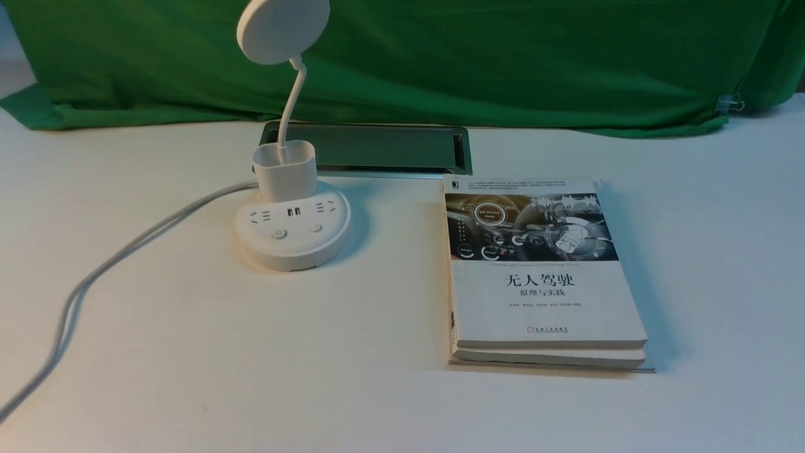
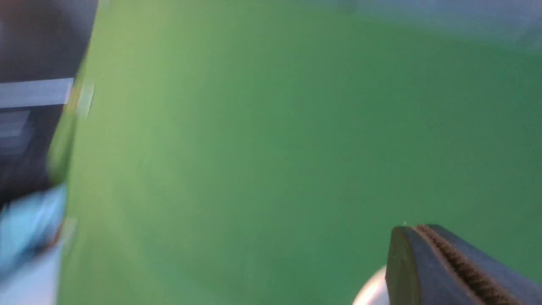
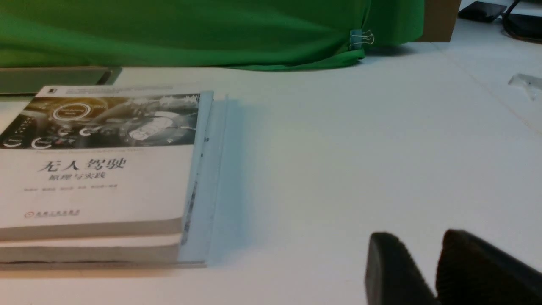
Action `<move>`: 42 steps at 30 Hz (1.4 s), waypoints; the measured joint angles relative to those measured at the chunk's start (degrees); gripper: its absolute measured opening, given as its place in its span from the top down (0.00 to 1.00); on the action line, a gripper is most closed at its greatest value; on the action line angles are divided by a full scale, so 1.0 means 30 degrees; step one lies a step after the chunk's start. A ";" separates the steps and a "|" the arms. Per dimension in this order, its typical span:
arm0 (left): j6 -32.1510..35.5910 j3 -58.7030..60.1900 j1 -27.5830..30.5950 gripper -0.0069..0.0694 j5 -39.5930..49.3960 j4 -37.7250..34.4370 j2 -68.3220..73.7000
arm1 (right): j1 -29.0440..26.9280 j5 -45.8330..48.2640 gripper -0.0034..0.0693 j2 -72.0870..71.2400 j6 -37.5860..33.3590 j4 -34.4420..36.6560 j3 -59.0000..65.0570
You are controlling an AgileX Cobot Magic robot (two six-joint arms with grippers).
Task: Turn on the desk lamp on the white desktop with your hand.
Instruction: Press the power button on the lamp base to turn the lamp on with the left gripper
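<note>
The white desk lamp stands on the white desktop at the left of middle. Its disc head is raised on a thin neck above the cup holder. Two buttons sit on the front of the round base. Neither arm shows in the front view. In the blurred left wrist view, my left gripper is shut and empty, in front of green cloth, with a white round blur beside it. My right gripper is low over the bare desktop, empty, with a narrow gap between its fingers.
A white-covered book lies right of the lamp, and also shows in the right wrist view. The metal-rimmed cable slot is behind the lamp. The lamp's white cord runs to the front left. The green cloth backdrop lines the back.
</note>
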 joint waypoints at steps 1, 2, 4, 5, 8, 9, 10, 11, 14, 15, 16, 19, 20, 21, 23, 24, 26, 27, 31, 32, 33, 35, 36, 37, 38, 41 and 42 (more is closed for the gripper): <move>0.0151 -0.0106 0.0000 0.91 0.1276 -0.0131 0.1036 | 0.0000 0.0000 0.63 0.0000 0.0000 0.0000 0.0000; 0.0313 -0.0130 0.0000 0.91 0.2223 -0.0492 0.2115 | 0.0000 0.0000 0.63 0.0000 0.0000 0.0000 0.0000; 0.0746 -0.0130 0.0000 0.91 0.4175 -0.2033 0.4351 | 0.0000 0.0000 0.63 0.0000 0.0000 0.0000 0.0000; 0.1318 -0.0130 0.0000 0.91 0.4696 -0.3020 0.5240 | 0.0000 0.0000 0.63 0.0000 0.0000 0.0000 0.0000; 0.7856 -0.0130 0.0000 0.91 0.6104 -0.9982 0.8421 | 0.0000 0.0000 0.63 0.0000 0.0000 0.0000 0.0000; 0.8438 -0.0130 0.0000 0.91 0.6096 -1.0544 0.8607 | 0.0000 0.0000 0.63 0.0000 0.0000 0.0000 0.0000; 1.2094 -0.0130 0.0000 0.91 0.6851 -1.4085 0.9919 | 0.0000 0.0000 0.63 0.0000 0.0000 0.0000 0.0000; 1.5036 -0.0130 0.0000 0.91 0.7525 -1.7086 1.0877 | 0.0000 0.0000 0.63 0.0000 0.0000 0.0000 0.0000; 2.1805 -0.0560 -0.0059 0.91 1.0136 -2.4610 1.4198 | 0.0000 0.0000 0.63 0.0000 0.0000 0.0000 0.0000; 2.2465 -0.0918 -0.0204 0.91 1.0522 -2.5215 1.5083 | 0.0000 0.0000 0.63 0.0000 0.0000 0.0000 0.0000; 2.2645 -0.1022 -0.0247 0.91 1.0608 -2.5329 1.5515 | 0.0000 0.0000 0.63 0.0000 0.0000 0.0000 0.0000; 2.1556 -0.2974 -0.1398 0.91 0.9669 -2.3540 1.8174 | 0.0000 0.0000 0.63 0.0000 0.0000 0.0000 0.0000; 1.8732 -0.4377 -0.2294 0.91 0.8125 -1.9954 1.9812 | 0.0000 0.0000 0.63 0.0000 0.0000 0.0000 0.0000; 1.7265 -0.4936 -0.2867 0.91 0.7394 -1.8040 2.0492 | 0.0000 0.0000 0.63 0.0000 0.0000 0.0000 0.0000; 1.4031 -0.6017 -0.3828 0.91 0.5546 -1.3710 2.1991 | 0.0000 0.0000 0.63 0.0000 0.0000 0.0000 0.0000; 1.2430 -0.6514 -0.4253 0.91 0.4682 -1.1479 2.2817 | 0.0000 0.0000 0.63 0.0000 0.0000 0.0000 0.0000; 0.9703 -0.7427 -0.4750 0.91 0.3385 -0.7874 2.4401 | 0.0000 0.0000 0.63 0.0000 0.0000 0.0000 0.0000; 0.8588 -0.7896 -0.4911 0.91 0.2873 -0.6587 2.5149 | 0.0000 0.0000 0.63 0.0000 0.0000 0.0000 0.0000; 0.5992 -0.9488 -0.5008 0.91 0.2740 -0.4131 2.7159 | 0.0000 0.0000 0.63 0.0000 0.0000 0.0000 0.0000; 0.5431 -1.0208 -0.5008 0.91 0.2945 -0.3605 2.7876 | 0.0000 0.0000 0.63 0.0000 0.0000 0.0000 0.0000; 0.5257 -1.0609 -0.5008 0.91 0.3107 -0.3341 2.8335 | 0.0000 0.0000 0.63 0.0000 0.0000 0.0000 0.0000; 0.4958 -1.1601 -0.5008 0.91 0.3563 -0.3083 2.9068 | 0.0000 0.0000 0.63 0.0000 0.0000 0.0000 0.0000; 0.4958 -1.2227 -0.5008 0.91 0.4136 -0.2895 2.9520 | 0.0000 0.0000 0.63 0.0000 0.0000 0.0000 0.0000; 0.4731 -1.2756 -0.4984 0.91 0.4624 -0.2895 2.9870 | 0.0000 0.0000 0.63 0.0000 0.0000 0.0000 0.0000; 0.4677 -1.2866 -0.4968 0.91 0.4623 -0.2895 2.9941 | 0.0000 0.0000 0.63 0.0000 0.0000 0.0000 0.0000; 0.3528 -1.4335 -0.4726 0.91 0.5921 -0.2997 3.0991 | 0.0000 0.0000 0.63 0.0000 0.0000 0.0000 0.0000; 0.3528 -1.4389 -0.4702 0.91 0.5944 -0.2997 3.0991 | 0.0000 0.0000 0.63 0.0000 0.0000 0.0000 0.0000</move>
